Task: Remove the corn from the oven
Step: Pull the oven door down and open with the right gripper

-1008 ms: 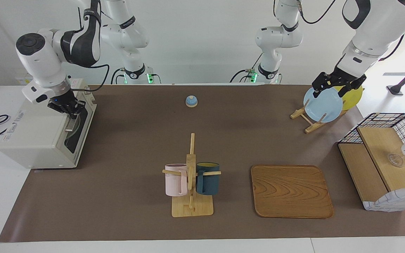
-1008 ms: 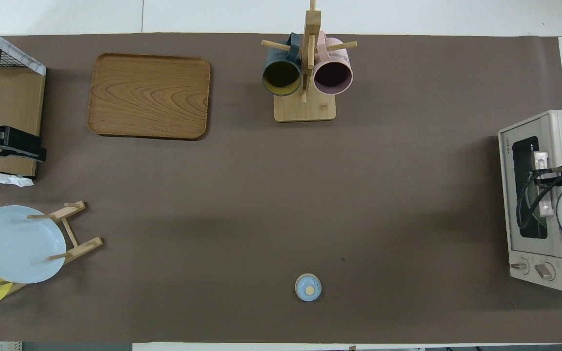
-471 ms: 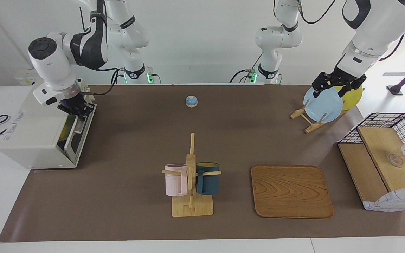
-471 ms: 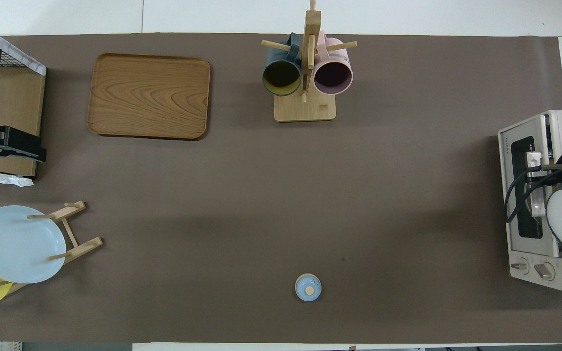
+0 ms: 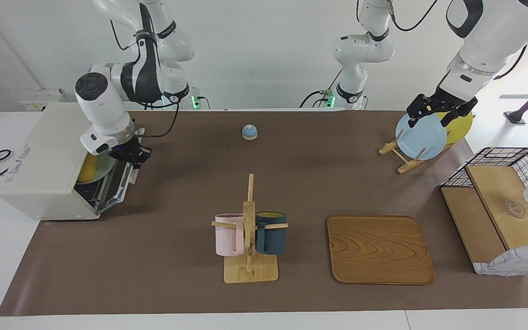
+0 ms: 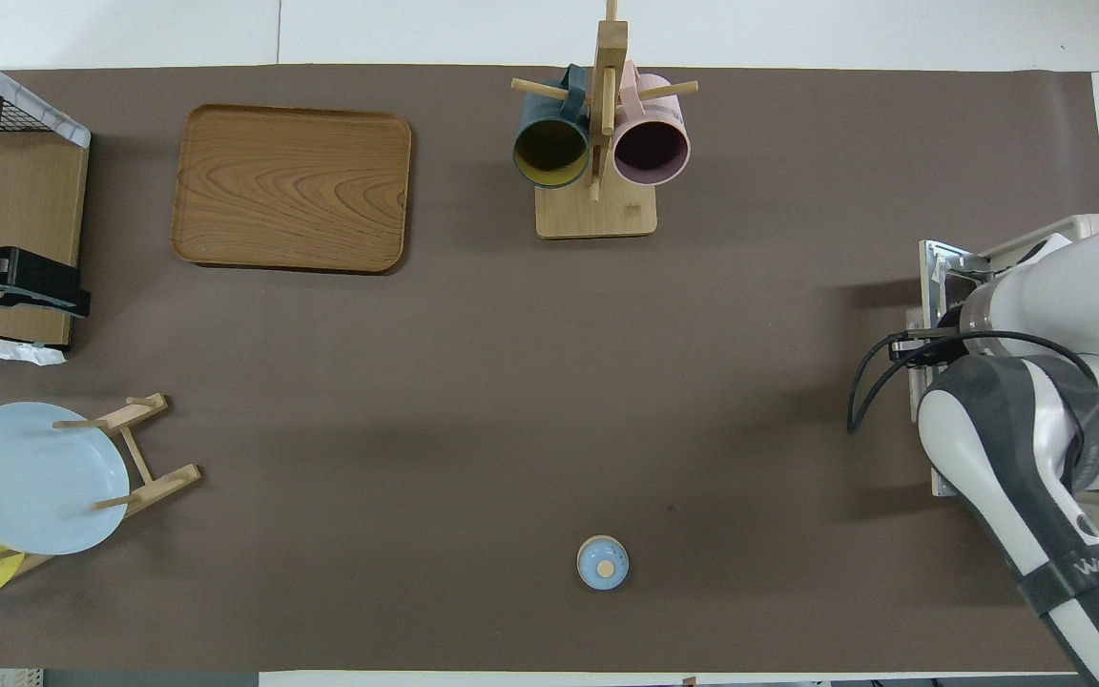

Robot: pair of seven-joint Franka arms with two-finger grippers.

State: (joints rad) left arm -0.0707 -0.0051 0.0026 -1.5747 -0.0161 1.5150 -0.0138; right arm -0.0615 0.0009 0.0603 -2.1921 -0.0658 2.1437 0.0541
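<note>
Currently the toaster oven (image 5: pixel 44 165) stands at the right arm's end of the table with its drop-down door (image 5: pixel 116 185) lowered most of the way, and the right gripper (image 5: pixel 132 156) sits at the door's upper edge, shut and apparently hooked on the bar handle; the overhead view hides the fingers under the arm, so the contact is read from the facing view alone. The corn (image 5: pixel 89 167) lies inside the oven cavity, on what appears to be a pale round dish (image 5: pixel 101 168) on the rack; only part of the yellow cob shows past the oven's side wall. The left gripper (image 5: pixel 434 112) hangs over the blue plate (image 5: pixel 422 136) on the wooden plate rack (image 5: pixel 399 158) at the left arm's end of the table and waits; its fingers are open. Handling judgement: the cob is probably light and rigid, with a rounded, tapered body that may roll or slip between flat fingers. Grasp it across the thick middle section, fingers set crosswise to its long axis, not at the narrow tip. Approach low and level through the opening so that the fingers clear the cavity's upper edge and the lowered door. Withdraw straight out so as not to drag the dish with the cob.
</note>
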